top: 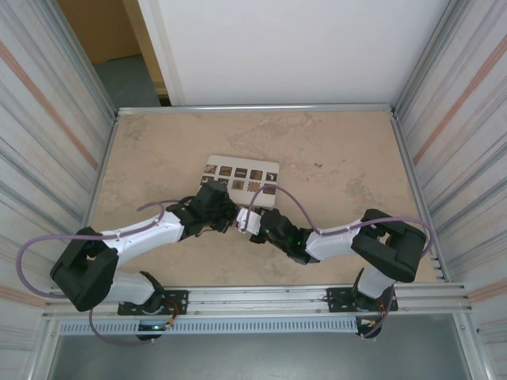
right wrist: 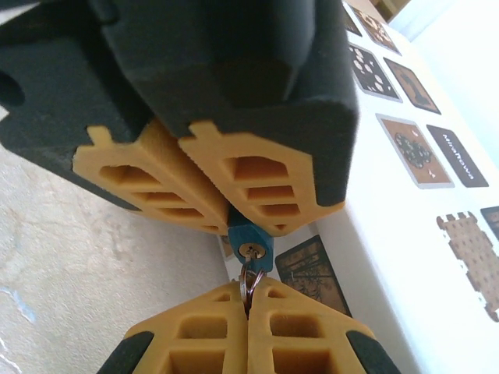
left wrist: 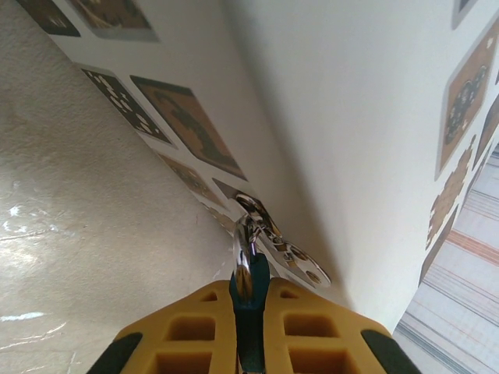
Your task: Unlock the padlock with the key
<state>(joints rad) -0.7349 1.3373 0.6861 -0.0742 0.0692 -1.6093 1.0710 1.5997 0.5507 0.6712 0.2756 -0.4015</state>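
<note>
Blue padlock (right wrist: pixel 250 243) in left pincer (left wrist: pixel 249 290); lettering (right wrist: pixel 456 158) blurred

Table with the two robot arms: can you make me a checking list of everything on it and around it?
Surface: beige mottled tabletop, with a few darker stains.
Job's things: tiny blue padlock pinched by the left gripper; small metal key sitting in its keyhole.
Clutter: pale flat box with dark patterned squares, just behind where the arms meet.
Grippers: left jaws shut on the padlock; right gripper jaws shut on the key.
Cables: purple cables loop loosely along both arms, not caught on anything seen.
Surroundings: striped fabric curtains on both sides, white panel at the back.
</note>
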